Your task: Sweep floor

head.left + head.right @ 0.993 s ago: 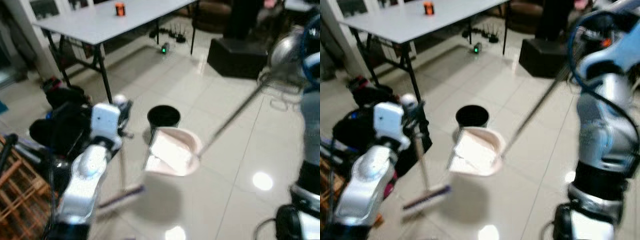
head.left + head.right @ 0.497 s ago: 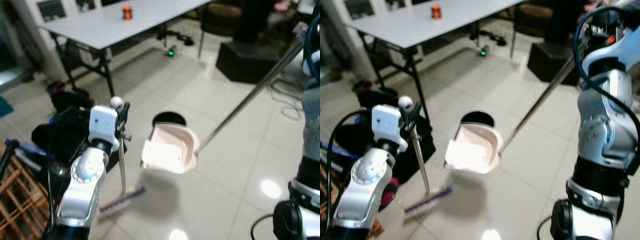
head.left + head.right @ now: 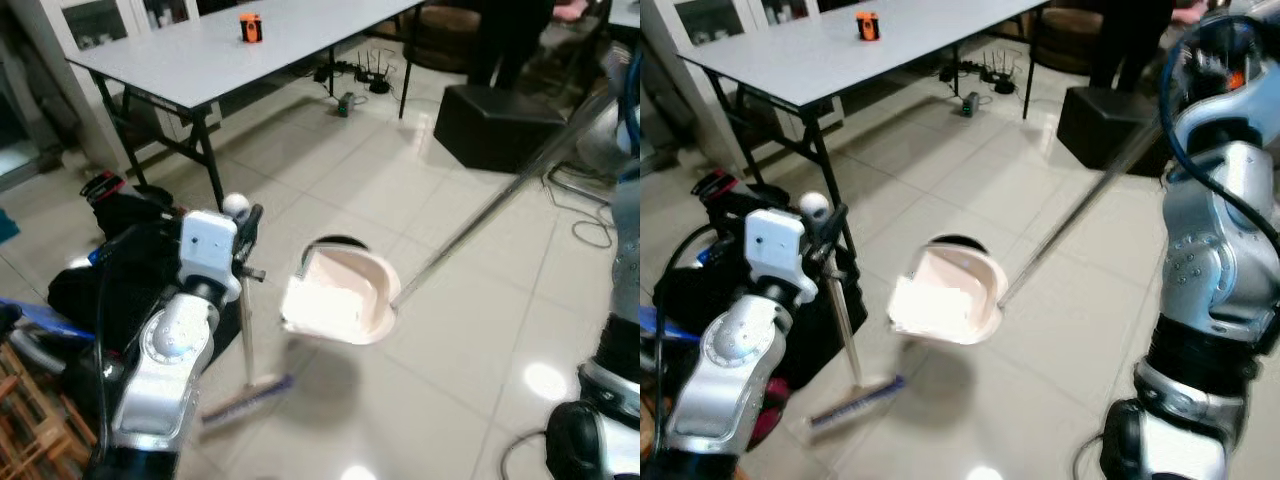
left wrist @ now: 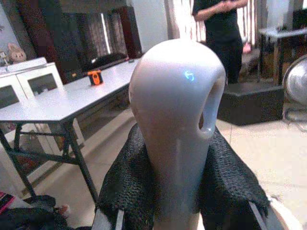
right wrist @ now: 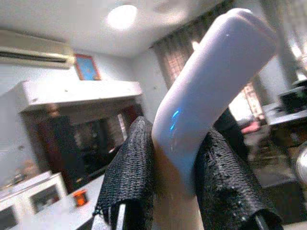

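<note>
Broom (image 3: 845, 330) first: I have it upright in my left gripper (image 4: 182, 191), fingers clamped on its white handle top, with the bristle head (image 3: 853, 400) resting on the tiled floor (image 3: 1060, 340) just in front of me. Just beyond the broom hangs the pink dustpan (image 3: 945, 297), lifted clear of the tiles on its long metal pole (image 3: 1080, 205); my right gripper (image 5: 177, 182) is closed around that pole's white grip. The pan is held about level in front of a black bin (image 3: 956, 243) that it mostly covers, so I judge the sweeping largely done. What sits inside the pan is pale and blurred, possibly paper scraps; I cannot tell. No litter on the nearby tiles that I can make out. Farther off stands a grey folding table (image 3: 790, 50) carrying a small orange object (image 3: 867, 24), and on the floor beyond it are a black box (image 3: 1105, 125) and a person (image 4: 223, 28) cut off at the frame edge.
</note>
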Controlling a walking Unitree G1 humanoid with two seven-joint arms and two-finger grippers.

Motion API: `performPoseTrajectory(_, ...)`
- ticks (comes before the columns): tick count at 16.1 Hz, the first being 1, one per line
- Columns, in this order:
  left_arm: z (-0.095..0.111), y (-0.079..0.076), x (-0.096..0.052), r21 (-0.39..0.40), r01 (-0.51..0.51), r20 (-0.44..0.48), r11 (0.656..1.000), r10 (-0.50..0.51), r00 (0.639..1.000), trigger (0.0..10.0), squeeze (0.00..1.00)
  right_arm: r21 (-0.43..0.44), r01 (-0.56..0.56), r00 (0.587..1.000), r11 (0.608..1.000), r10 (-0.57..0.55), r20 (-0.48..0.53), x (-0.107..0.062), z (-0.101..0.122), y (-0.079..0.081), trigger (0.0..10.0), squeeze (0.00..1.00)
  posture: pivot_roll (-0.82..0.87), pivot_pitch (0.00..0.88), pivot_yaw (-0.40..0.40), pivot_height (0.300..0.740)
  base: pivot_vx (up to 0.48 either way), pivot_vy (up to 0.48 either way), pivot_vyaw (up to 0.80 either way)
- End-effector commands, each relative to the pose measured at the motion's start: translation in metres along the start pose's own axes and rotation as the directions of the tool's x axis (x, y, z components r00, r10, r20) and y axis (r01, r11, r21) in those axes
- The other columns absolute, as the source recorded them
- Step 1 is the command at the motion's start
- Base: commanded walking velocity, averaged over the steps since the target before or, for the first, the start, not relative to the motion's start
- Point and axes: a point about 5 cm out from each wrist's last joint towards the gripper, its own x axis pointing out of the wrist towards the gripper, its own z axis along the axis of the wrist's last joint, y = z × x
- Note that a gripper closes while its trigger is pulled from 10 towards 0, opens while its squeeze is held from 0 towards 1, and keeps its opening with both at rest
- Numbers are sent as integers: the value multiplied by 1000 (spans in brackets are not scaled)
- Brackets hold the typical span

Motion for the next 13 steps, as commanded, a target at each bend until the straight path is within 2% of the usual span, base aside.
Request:
performPoseTrajectory(1, 11, 0, 5, 26, 7, 45, 1000, -8, 999, 10000, 0, 12, 14, 997, 1000, -14, 71, 0, 16, -4, 10000, 0, -5, 0, 38, 740, 435, 0, -606)
performPoseTrajectory(2, 11, -1, 5, 27, 8, 45, 1000, -9, 999, 10000, 0, 12, 14, 997, 1000, -15, 70, -1, 16, -4, 10000, 0, -5, 0, 38, 740, 435, 0, -606)
performPoseTrajectory(13, 9, -1, 6, 24, 10, 45, 1000, -11, 999, 10000, 0, 10, -2, 998, 1000, 2, 70, -1, 14, -3, 10000, 0, -8, 0, 34, 740, 436, 0, 0)
